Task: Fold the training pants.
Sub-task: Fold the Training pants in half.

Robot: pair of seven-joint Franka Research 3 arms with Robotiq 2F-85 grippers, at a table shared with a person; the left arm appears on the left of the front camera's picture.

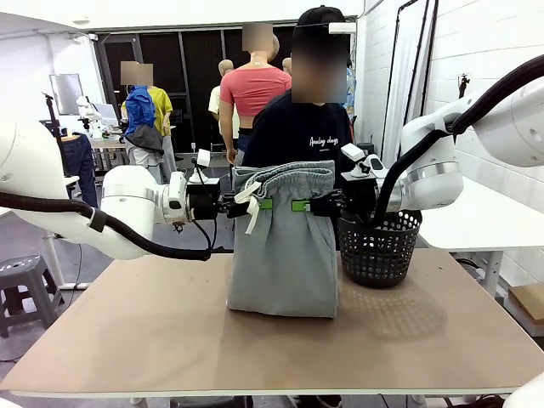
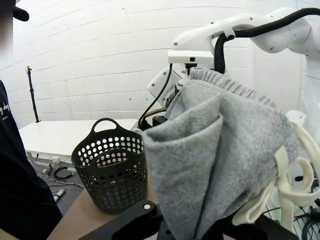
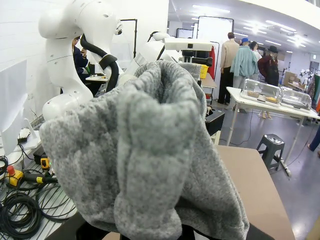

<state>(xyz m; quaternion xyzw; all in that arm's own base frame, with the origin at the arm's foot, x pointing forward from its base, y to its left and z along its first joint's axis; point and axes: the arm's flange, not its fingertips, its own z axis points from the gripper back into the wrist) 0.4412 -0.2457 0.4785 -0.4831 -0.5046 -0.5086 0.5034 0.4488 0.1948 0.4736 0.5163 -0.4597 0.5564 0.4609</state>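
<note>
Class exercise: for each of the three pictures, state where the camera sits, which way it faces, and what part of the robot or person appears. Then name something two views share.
Front view: fixed between the arms, facing across the brown table at the person; both white arms hold up the light grey jersey training pants.
Left wrist view: on the left arm, looking past the pants at the black mesh plastic basket and the right arm.
Right wrist view: on the right arm, facing the pants and the left arm.
Shared: pants, opposite arm.
</note>
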